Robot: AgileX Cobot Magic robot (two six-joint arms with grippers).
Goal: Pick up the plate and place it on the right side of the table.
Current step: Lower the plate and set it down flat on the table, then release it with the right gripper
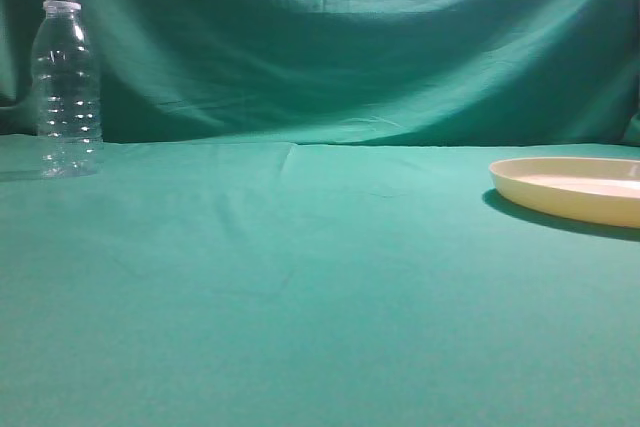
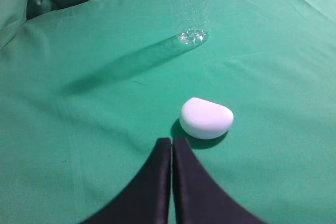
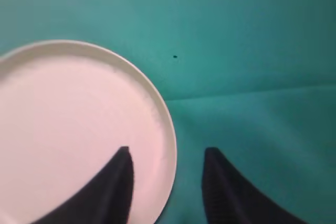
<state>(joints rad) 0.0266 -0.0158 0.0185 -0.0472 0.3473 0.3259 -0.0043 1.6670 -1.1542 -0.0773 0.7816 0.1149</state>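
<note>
The cream-yellow plate (image 1: 570, 187) lies flat on the teal-green table (image 1: 320, 297) at the right edge of the exterior view. In the right wrist view the plate (image 3: 68, 129) fills the left half. My right gripper (image 3: 168, 153) is open above it, one finger over the plate's inside, the other over the cloth, with the rim between them; I cannot tell if it touches. My left gripper (image 2: 171, 141) is shut and empty, above the cloth just short of a white rounded object (image 2: 206, 118). Neither gripper shows in the exterior view.
A clear ribbed plastic bottle (image 1: 67, 87) stands upright at the far left near the draped green backdrop (image 1: 340, 37); its base shows in the left wrist view (image 2: 191, 30). The white rounded object lies between my left gripper and the bottle.
</note>
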